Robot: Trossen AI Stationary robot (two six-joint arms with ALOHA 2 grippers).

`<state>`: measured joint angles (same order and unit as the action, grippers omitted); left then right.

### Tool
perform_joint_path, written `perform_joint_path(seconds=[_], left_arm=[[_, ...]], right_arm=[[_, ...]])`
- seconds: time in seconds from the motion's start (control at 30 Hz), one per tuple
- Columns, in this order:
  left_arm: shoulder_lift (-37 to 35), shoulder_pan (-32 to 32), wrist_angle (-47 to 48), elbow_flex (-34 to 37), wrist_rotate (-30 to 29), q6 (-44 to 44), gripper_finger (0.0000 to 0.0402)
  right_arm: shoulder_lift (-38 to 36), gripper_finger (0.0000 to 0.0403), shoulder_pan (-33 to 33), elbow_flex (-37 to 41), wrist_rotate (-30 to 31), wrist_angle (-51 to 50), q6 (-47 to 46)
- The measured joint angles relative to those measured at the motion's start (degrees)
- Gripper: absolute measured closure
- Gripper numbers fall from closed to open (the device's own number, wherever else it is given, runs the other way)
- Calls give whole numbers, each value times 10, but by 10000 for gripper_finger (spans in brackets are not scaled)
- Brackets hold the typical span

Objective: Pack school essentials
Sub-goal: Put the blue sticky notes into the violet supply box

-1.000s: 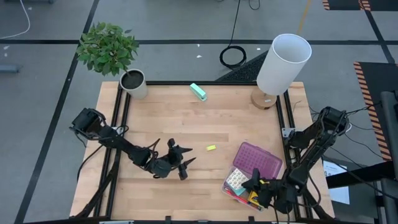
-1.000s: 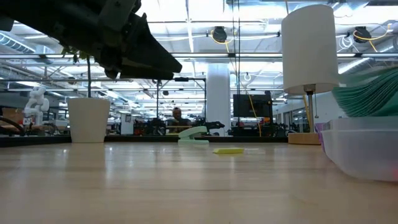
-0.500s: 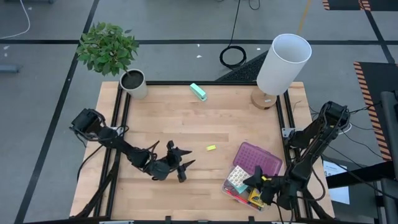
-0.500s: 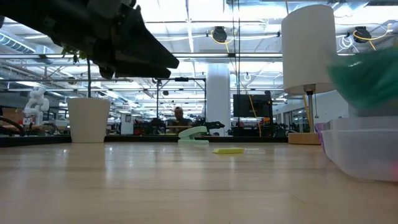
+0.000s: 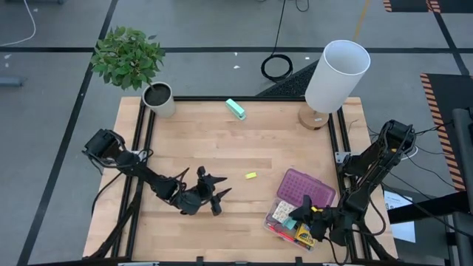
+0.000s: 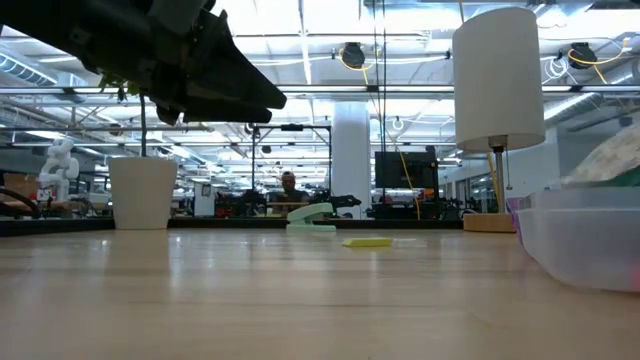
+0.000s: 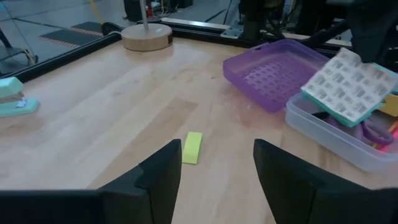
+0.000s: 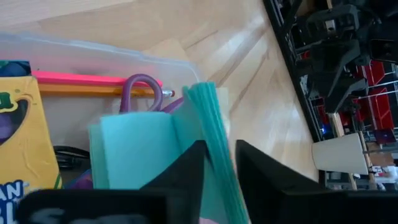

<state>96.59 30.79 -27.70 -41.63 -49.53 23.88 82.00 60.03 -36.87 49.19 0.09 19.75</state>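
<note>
The right gripper (image 5: 304, 216) opens around the small teal-edged card (image 5: 280, 213) pack over the clear box (image 7: 348, 134), tilted to slip in beside the scissors (image 8: 142, 89); the left gripper (image 5: 215, 193) waits spread-fingered near the yellow eraser (image 5: 250, 176) (still unpacked)

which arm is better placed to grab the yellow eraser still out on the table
Left. The left gripper hangs open just short of the yellow eraser, which lies past its fingers in its wrist view. The right gripper is busy at the clear box, opening around the teal-edged card pack.
</note>
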Motion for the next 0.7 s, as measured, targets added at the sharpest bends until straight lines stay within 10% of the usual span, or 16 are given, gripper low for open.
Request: perform_joint_path(seconds=[0.37, 0.7], left_arm=[[0, -8, 0, 0, -1, 3, 199], [0, -21, -28, 0, -2, 2, 199]], right_arm=[[-44, 203, 28, 0, -19, -14, -46], [-100, 218, 23, 0, -77, -40, -207]])
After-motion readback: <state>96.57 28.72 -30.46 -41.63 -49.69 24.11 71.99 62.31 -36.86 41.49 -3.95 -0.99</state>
